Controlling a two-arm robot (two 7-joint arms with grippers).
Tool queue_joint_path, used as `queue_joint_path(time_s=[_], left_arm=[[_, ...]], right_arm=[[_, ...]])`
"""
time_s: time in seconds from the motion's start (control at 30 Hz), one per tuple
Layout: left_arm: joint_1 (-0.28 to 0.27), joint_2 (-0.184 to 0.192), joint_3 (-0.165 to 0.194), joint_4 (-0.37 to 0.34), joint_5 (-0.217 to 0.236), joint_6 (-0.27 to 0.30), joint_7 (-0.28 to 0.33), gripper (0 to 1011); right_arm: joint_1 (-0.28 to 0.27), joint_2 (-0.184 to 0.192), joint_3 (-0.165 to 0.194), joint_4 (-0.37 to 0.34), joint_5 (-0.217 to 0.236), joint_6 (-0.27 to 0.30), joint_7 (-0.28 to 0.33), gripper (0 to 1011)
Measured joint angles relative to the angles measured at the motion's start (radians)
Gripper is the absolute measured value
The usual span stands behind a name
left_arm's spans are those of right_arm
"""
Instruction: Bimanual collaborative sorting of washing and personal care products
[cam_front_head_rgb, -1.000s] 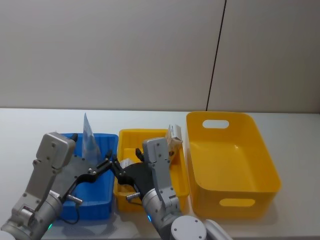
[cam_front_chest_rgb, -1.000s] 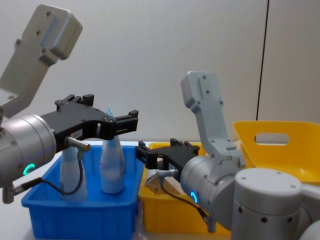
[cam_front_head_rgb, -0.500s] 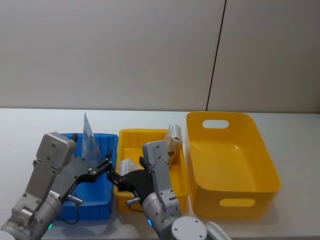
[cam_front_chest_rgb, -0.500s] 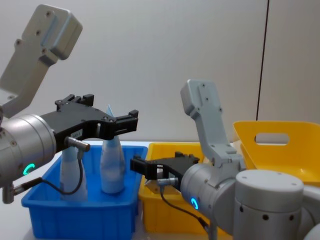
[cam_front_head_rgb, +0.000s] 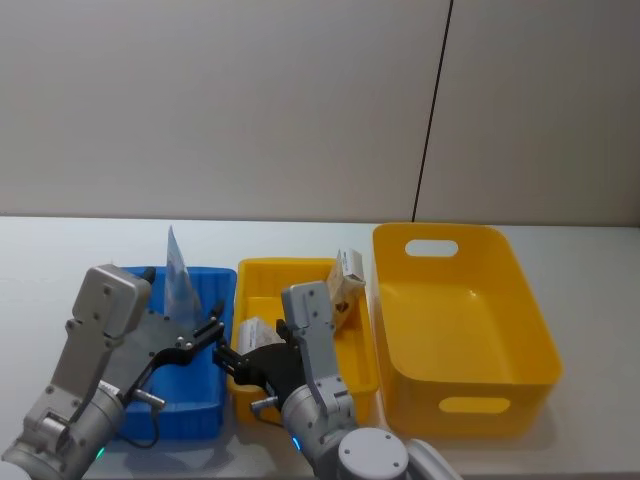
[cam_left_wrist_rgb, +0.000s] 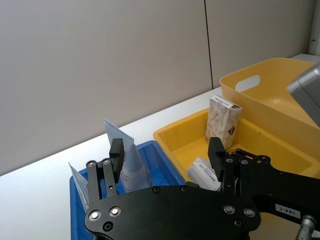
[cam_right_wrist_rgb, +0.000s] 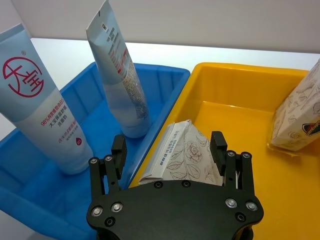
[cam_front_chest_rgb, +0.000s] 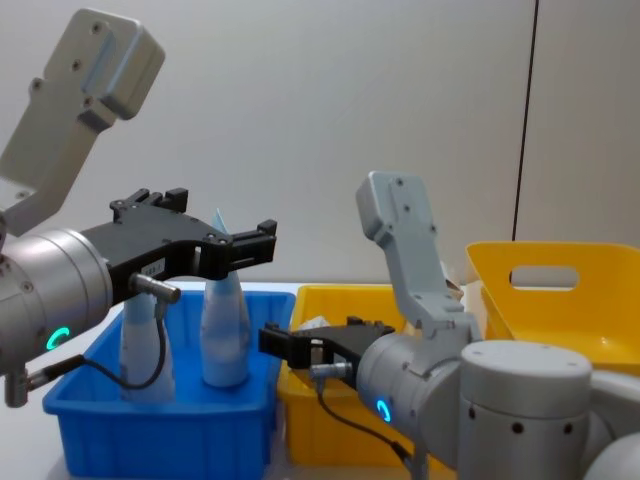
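Two pale blue squeeze tubes (cam_right_wrist_rgb: 45, 105) (cam_right_wrist_rgb: 119, 82) stand upright in the blue bin (cam_front_head_rgb: 195, 405), crimped ends up. A floral white carton (cam_right_wrist_rgb: 185, 152) lies tilted at the left end of the small yellow bin (cam_front_head_rgb: 305, 275). A second carton (cam_front_head_rgb: 347, 275) leans at that bin's far right corner. My right gripper (cam_right_wrist_rgb: 168, 149) hangs open just above and in front of the lying carton, its fingers wider than the carton. My left gripper (cam_front_chest_rgb: 225, 225) is open above the blue bin, in front of the tubes (cam_front_chest_rgb: 225, 335), holding nothing.
A large yellow bin (cam_front_head_rgb: 460, 400) with handle cut-outs stands to the right of the small one, empty inside. All three bins sit side by side on a white table (cam_front_head_rgb: 590, 300) before a plain grey wall. My two grippers are close together over the blue and small yellow bins.
My right gripper has opened wider and sunk slightly lower. The left arm and the tubes have not moved.
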Motion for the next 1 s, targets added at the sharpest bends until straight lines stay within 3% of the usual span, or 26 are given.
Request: queue_joint_path(time_s=[0.8,1.0], left_arm=[[0.000,0.000,0.000,0.000,0.000,0.000,0.000,1001],[0.000,0.000,0.000,0.000,0.000,0.000,0.000,1001]], right_arm=[[0.026,-0.010,0.013,0.046,-0.023,0.037,-0.003,1001],[0.027,-0.011,0.015,0.049,-0.025,0.039,-0.005,905]])
